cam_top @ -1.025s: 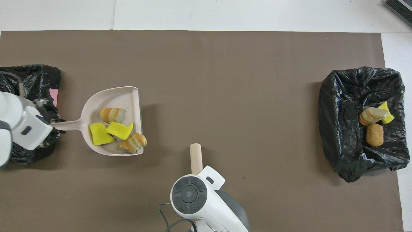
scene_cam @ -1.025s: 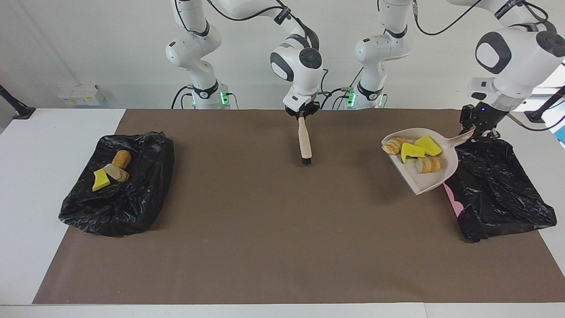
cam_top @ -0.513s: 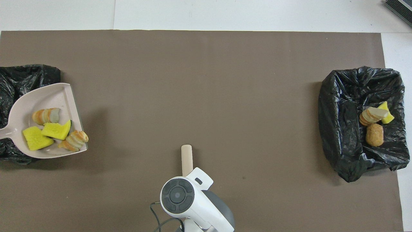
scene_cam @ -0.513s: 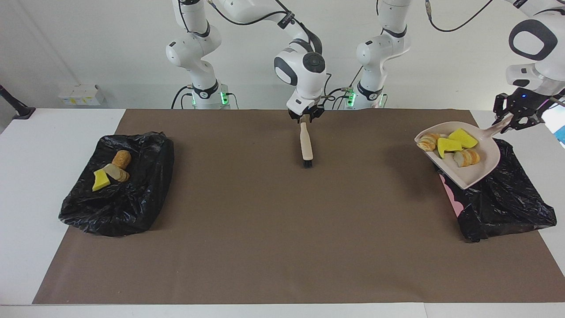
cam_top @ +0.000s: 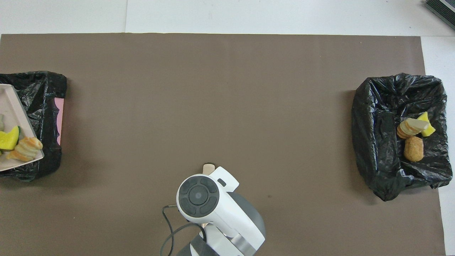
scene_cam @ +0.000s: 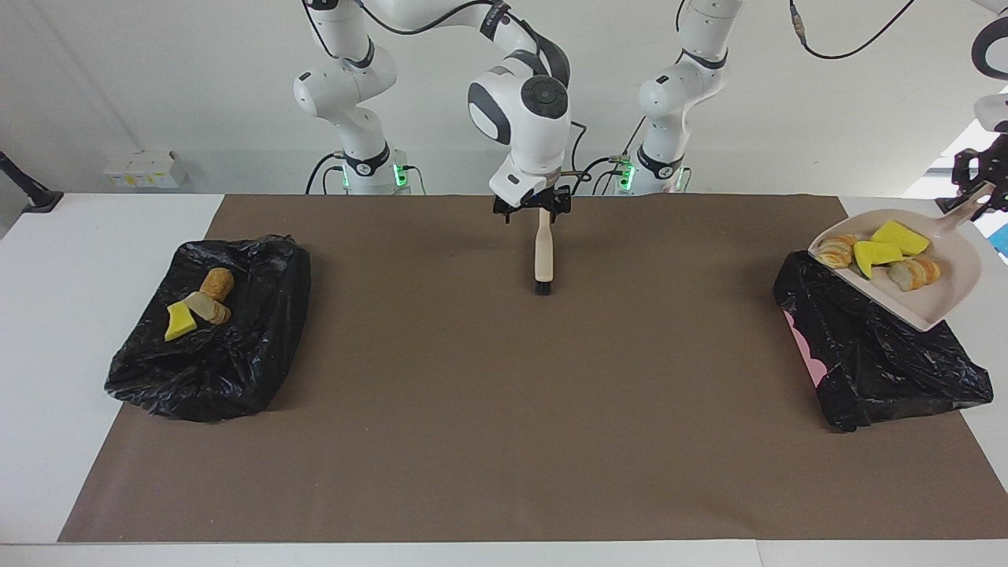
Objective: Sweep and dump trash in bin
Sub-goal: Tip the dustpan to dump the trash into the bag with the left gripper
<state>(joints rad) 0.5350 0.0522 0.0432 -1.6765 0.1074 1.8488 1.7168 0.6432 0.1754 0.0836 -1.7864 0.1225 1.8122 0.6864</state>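
Left gripper (scene_cam: 975, 191) holding dustpan (scene_cam: 949, 287), trash (scene_cam: 876, 253) inside

I found no writing that I could read anywhere in either view. The small white boxes (scene_cam: 142, 168) by the wall at my right arm's end of the table carried faint yellowish marks (too small to make out), and nothing else bore a label, number or sign.

One camera is looking from high across the table (scene_cam: 47, 331) toward the robots, the other is looking steeply down from above their end, and both are showing the brown mat (scene_cam: 504, 441) and two black bags (cam_top: 398, 135).
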